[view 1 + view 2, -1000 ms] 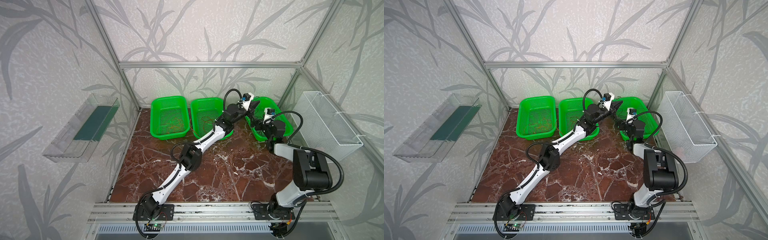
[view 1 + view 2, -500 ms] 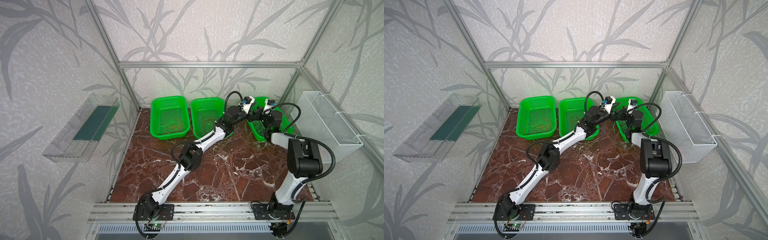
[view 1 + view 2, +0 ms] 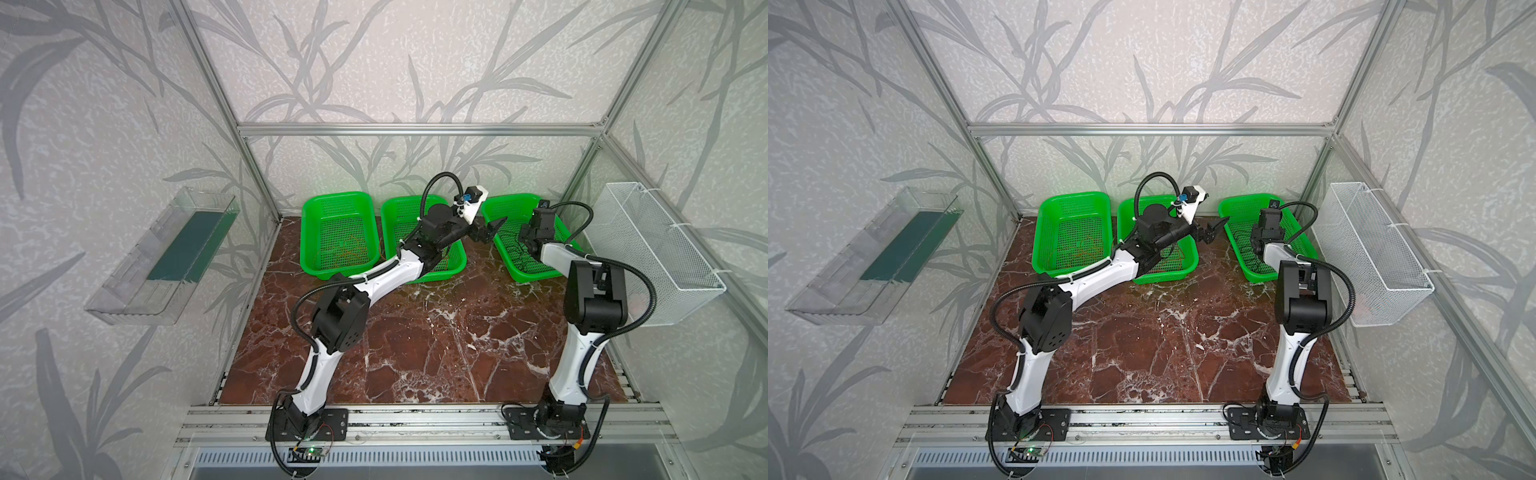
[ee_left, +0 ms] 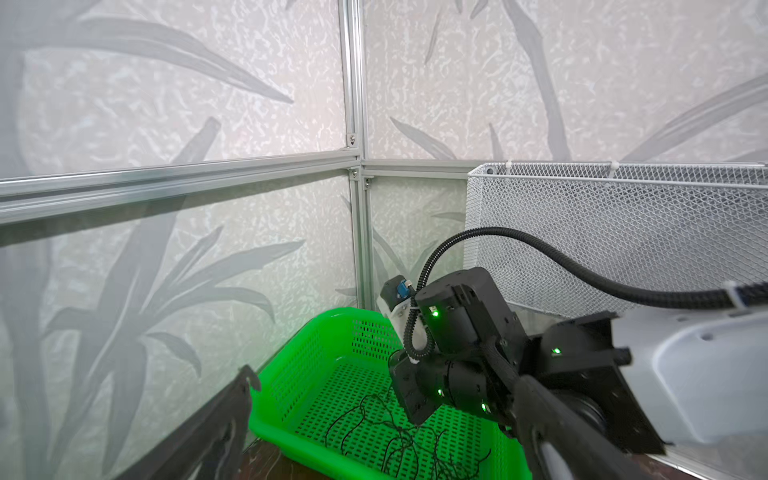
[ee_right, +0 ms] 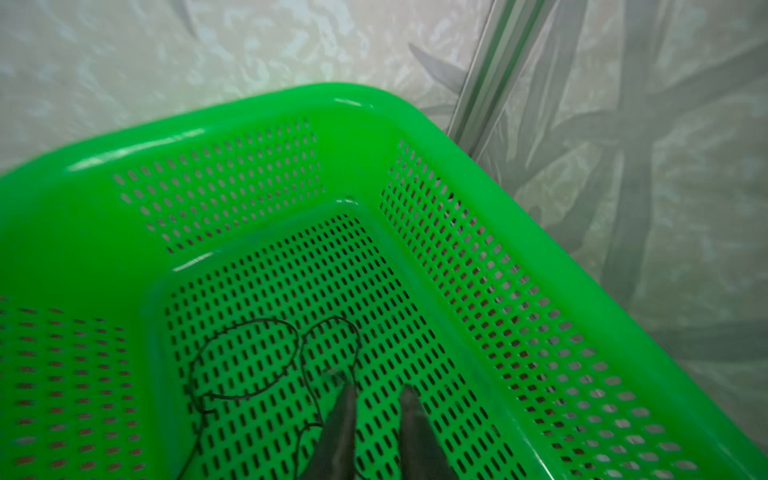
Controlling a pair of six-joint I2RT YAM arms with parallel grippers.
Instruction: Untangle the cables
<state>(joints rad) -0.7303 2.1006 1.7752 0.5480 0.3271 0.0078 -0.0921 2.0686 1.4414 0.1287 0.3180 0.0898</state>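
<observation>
Thin black cables (image 3: 515, 253) (image 3: 1250, 258) lie looped in the right green basket (image 3: 536, 276). In the left wrist view the black cables (image 4: 399, 440) spread over its floor. Orange cables (image 3: 345, 249) lie in the left green basket, red cables (image 3: 1177, 257) in the middle one. My left gripper (image 3: 490, 230) (image 3: 1210, 230) (image 4: 386, 380) hangs wide open and empty between the middle and right baskets. My right gripper (image 3: 525, 243) (image 5: 376, 392) points down into the right basket, jaws parted with bare floor between them. A black cable loop (image 5: 249, 361) runs just beside one fingertip (image 5: 345, 392).
The left green basket (image 3: 307, 232) and the middle green basket (image 3: 388, 232) stand along the back wall. A white mesh basket (image 3: 656, 257) hangs on the right wall and a clear tray (image 3: 166, 257) on the left wall. The brown marble table (image 3: 436, 345) fills the foreground.
My left gripper has opened and drawn back slightly from the right basket. My right arm has folded in, bringing its gripper down inside the right basket over the black cables.
</observation>
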